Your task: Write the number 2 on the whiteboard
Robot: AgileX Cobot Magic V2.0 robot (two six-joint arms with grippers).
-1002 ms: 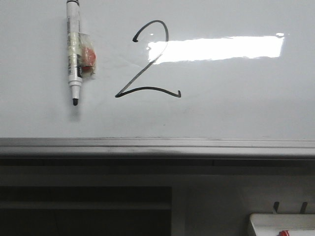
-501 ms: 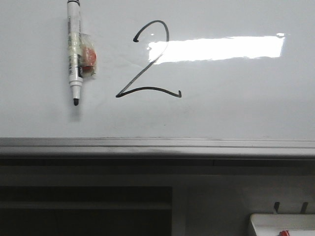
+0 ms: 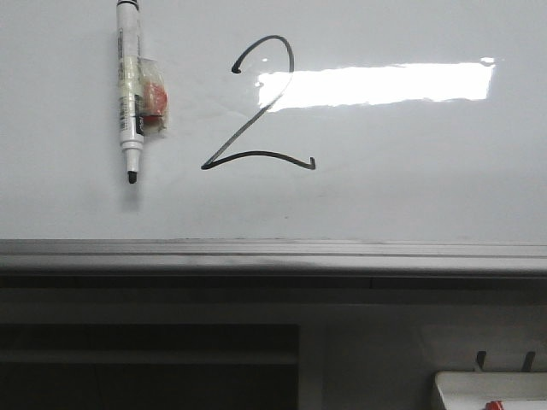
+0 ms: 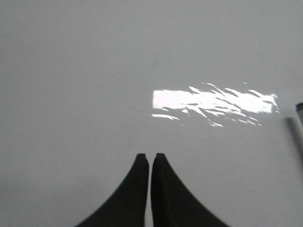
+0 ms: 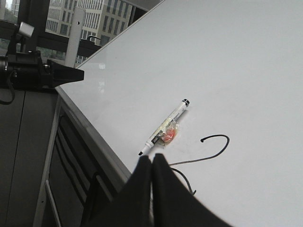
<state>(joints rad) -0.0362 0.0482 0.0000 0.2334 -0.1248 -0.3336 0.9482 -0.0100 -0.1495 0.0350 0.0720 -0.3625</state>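
Spanning most of the front view, the whiteboard (image 3: pixel 385 196) carries the number 2 (image 3: pixel 258 107) drawn in thin black line near its middle, the hook at the top, a long diagonal running down to the left, and a wavy base stroke ending in a small upturn at the right. A bright rectangular light reflection (image 3: pixel 376 85) lies across the upper part of the numeral and stretches to its right. Left of the numeral, well apart from it, a marker (image 3: pixel 128 90) is stuck upright on the board, its uncapped black tip pointing down, with a clear wrapped patch holding something red (image 3: pixel 152 98) beside its barrel. The grey metal rail (image 3: pixel 273 254) runs below the board, and a white tray (image 3: pixel 489 391) with a red bit sits at the lower right.

In the left wrist view, the left gripper (image 4: pixel 147 158) hangs before bare board with its jaws closed and empty, tips almost touching. In the right wrist view, the right gripper (image 5: pixel 152 158) likewise has its jaws closed on nothing, with the marker and the numeral visible beyond it.
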